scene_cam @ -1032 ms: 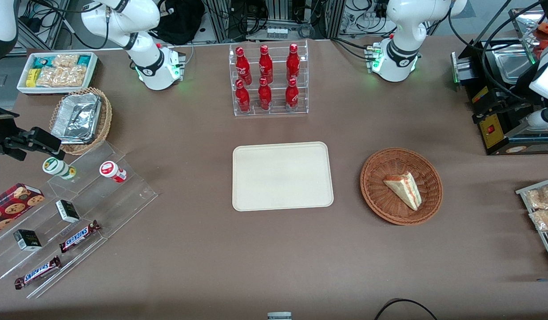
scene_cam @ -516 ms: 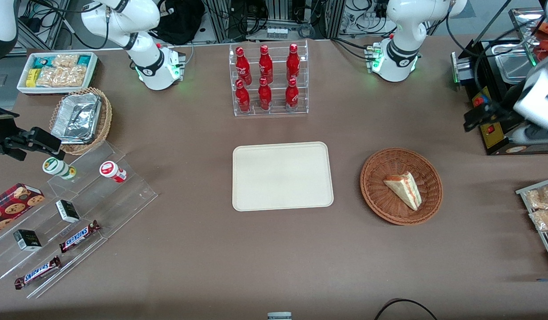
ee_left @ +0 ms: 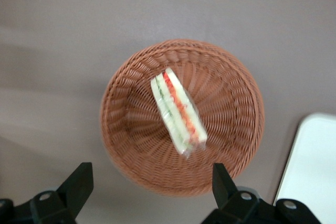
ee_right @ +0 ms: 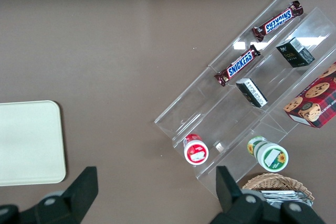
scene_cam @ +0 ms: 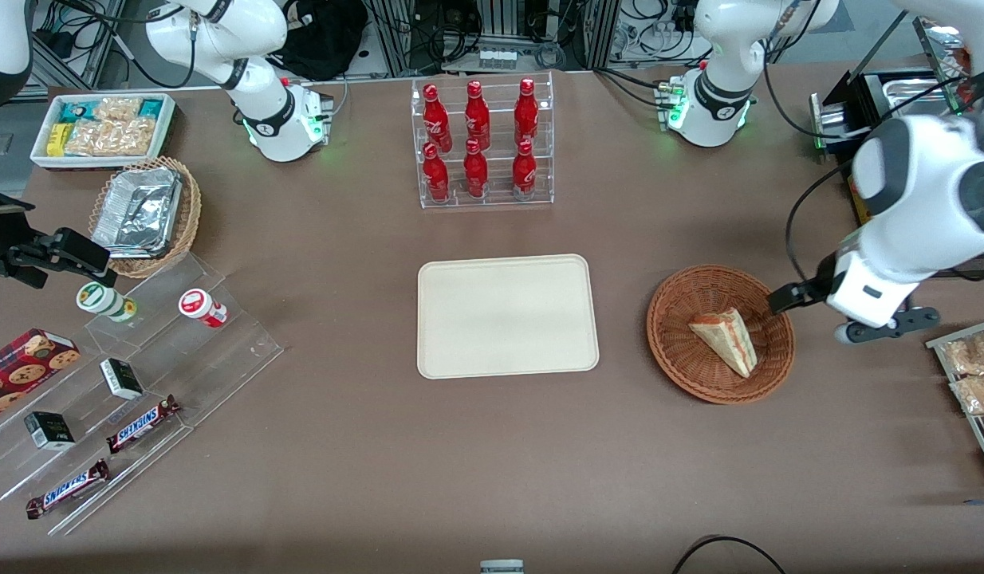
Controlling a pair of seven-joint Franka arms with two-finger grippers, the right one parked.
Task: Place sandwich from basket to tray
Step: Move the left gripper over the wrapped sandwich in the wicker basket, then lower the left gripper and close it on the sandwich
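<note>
Gripper [ee_left: 149, 192] spread wide above the basket [scene_cam: 672, 344], nothing held yet.

The sandwich [scene_cam: 725, 340] lies on its side in the basket, well apart from the bare tray [scene_cam: 508, 316]. It looks light, soft and easily crushed, its clear wrap likely slippery; a gentle pinch across the two flat bread faces near the thick end seems safest.

Front view overlooks the whole table; left wrist view looks down on the basket [scene_cam: 721, 333] [ee_left: 182, 117].

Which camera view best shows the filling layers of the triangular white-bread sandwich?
The left wrist view: the sandwich shows its red, orange and green layers from above, between the open gripper fingers. The front view shows it smaller; the right wrist view misses it.
</note>
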